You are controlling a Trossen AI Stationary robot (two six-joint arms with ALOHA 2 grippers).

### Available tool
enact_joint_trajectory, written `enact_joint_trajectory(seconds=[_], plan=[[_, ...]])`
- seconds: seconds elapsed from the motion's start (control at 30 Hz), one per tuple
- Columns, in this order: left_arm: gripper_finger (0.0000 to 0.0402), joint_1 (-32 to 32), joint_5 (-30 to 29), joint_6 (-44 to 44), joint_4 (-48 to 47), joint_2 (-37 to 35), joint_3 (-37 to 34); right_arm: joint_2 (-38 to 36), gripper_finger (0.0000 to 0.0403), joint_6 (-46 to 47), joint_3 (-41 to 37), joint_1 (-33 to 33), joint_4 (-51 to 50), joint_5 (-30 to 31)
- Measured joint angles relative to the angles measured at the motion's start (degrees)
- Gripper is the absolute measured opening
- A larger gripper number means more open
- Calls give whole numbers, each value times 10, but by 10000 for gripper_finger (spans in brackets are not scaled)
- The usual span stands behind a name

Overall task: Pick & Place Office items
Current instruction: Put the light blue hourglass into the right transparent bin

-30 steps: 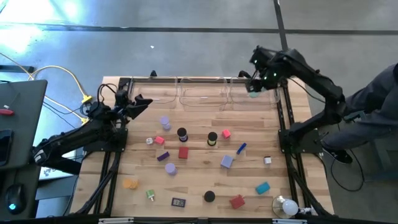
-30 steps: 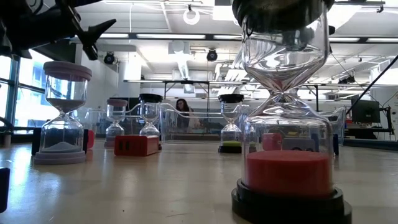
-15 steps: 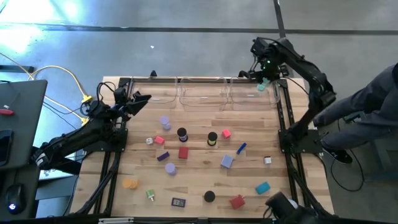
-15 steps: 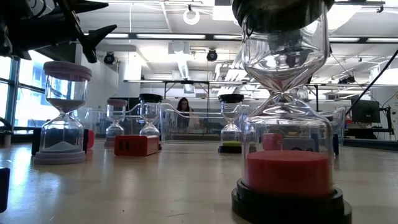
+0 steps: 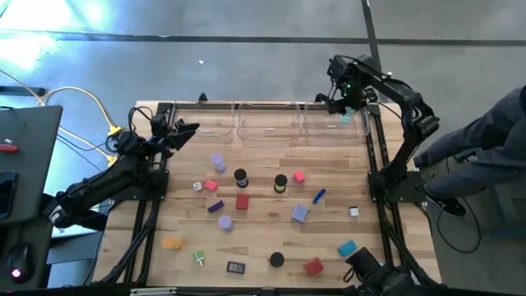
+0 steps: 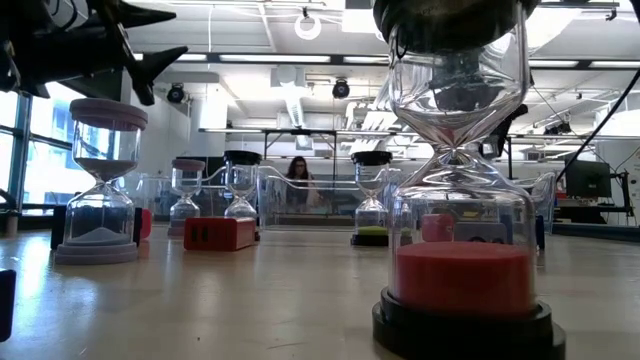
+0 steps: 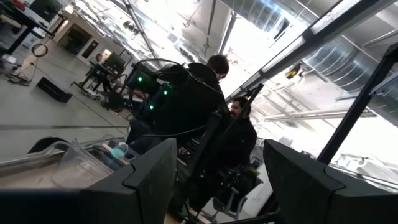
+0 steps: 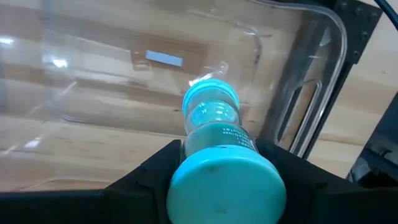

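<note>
On the wooden bench (image 5: pixel 263 247), the right claw (image 8: pixel 217 163) is gripping a teal timer (image 8: pixel 214 146) over the clear tray (image 8: pixel 112 81) and should lower it well inside before releasing, while the left claw (image 5: pixel 187 131), half open and empty, is waiting.

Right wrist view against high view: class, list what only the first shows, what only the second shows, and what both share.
Only the right wrist view: the teal hourglass shows close up, with its glass bulb and teal caps, clamped in the right tool.
Only the high view: the left tool open above the table's left side, and items scattered on the wooden table.
Both: the clear trays beneath the hourglass.
</note>
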Motion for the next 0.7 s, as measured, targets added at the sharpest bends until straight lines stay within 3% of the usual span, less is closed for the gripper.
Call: enact_joint_trajectory(seconds=[0.7], plan=[[234,23,12,-3,-5,0,0,-1,181,-13,-91,-24,119,35]])
